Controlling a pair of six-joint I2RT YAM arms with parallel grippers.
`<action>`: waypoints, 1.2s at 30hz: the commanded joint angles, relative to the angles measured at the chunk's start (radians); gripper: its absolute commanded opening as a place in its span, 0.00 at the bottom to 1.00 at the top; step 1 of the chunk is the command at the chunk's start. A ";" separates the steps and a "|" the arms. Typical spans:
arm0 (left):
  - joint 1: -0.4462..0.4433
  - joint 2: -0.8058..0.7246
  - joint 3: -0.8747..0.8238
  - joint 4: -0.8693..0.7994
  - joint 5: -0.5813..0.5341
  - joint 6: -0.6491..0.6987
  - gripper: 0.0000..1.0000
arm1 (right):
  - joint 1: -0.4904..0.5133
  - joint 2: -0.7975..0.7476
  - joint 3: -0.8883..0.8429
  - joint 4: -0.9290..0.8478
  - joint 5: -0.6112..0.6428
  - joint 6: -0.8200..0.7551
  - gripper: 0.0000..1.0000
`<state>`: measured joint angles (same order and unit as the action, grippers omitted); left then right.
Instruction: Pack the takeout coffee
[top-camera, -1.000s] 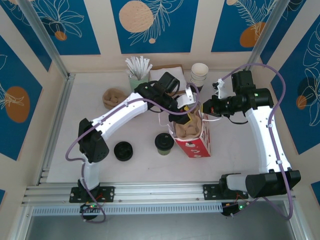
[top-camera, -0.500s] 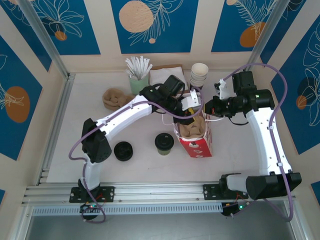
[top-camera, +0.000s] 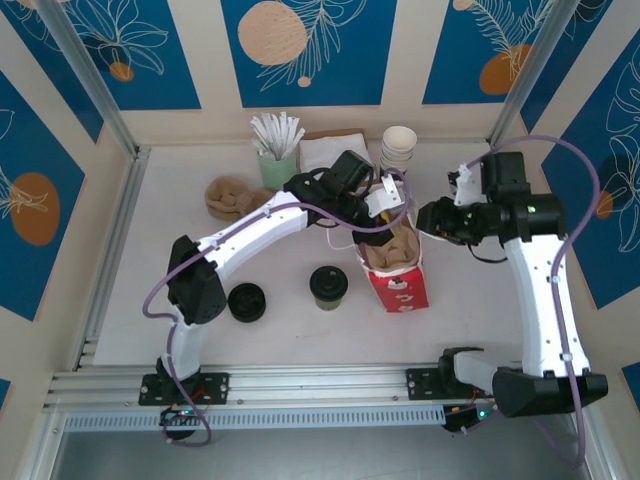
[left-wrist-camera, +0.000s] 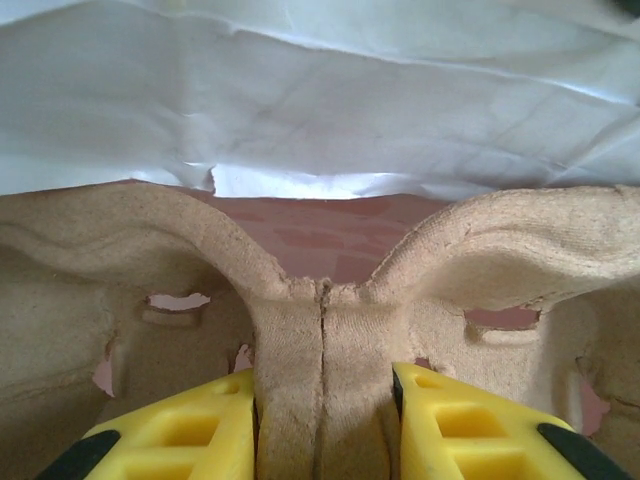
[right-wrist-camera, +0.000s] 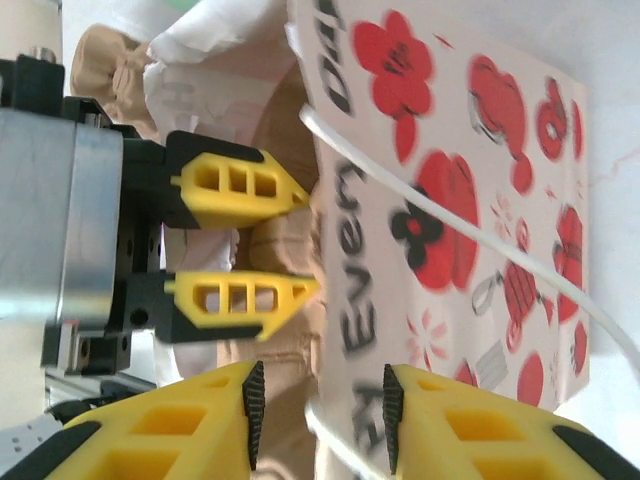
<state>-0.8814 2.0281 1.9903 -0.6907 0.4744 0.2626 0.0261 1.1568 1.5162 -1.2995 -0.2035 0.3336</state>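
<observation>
The takeout coffee (top-camera: 328, 285), a short olive-green cup with a black lid, stands on the table left of the red-and-white bag (top-camera: 400, 285). A brown pulp cup carrier (top-camera: 390, 250) sits inside the bag's mouth. My left gripper (top-camera: 384, 216) is above the bag, shut on the carrier's centre ridge (left-wrist-camera: 322, 370), with a yellow finger on each side. My right gripper (top-camera: 428, 217) hovers at the bag's right rim. Its jaws are open around the bag wall (right-wrist-camera: 350, 330) and white handle cord, with the pads clear of both. The left gripper (right-wrist-camera: 310, 240) also appears in the right wrist view.
A loose black lid (top-camera: 247, 302) lies left of the coffee. Along the back stand a green cup of straws (top-camera: 277, 152), white napkins (top-camera: 333, 150), a stack of white cups (top-camera: 399, 148) and spare brown carriers (top-camera: 228, 195). Metal rails border the table.
My right gripper has opened off the bag's rim and drawn back to the right. The left gripper, still gripping the carrier, has shifted slightly right over the bag, which moved a little too.
</observation>
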 joint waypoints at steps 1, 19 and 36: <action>-0.009 0.043 0.042 0.009 -0.082 -0.065 0.31 | -0.043 -0.072 0.009 -0.090 -0.015 0.059 0.41; -0.036 0.093 0.158 -0.031 -0.207 -0.213 0.32 | -0.074 -0.278 -0.310 0.119 -0.274 0.246 0.33; -0.038 0.093 0.160 -0.030 -0.212 -0.232 0.32 | -0.074 -0.298 -0.390 0.149 -0.145 0.246 0.34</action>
<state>-0.9066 2.0983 2.1201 -0.7025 0.2790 0.0319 -0.0479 0.8669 1.1461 -1.1435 -0.3687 0.5766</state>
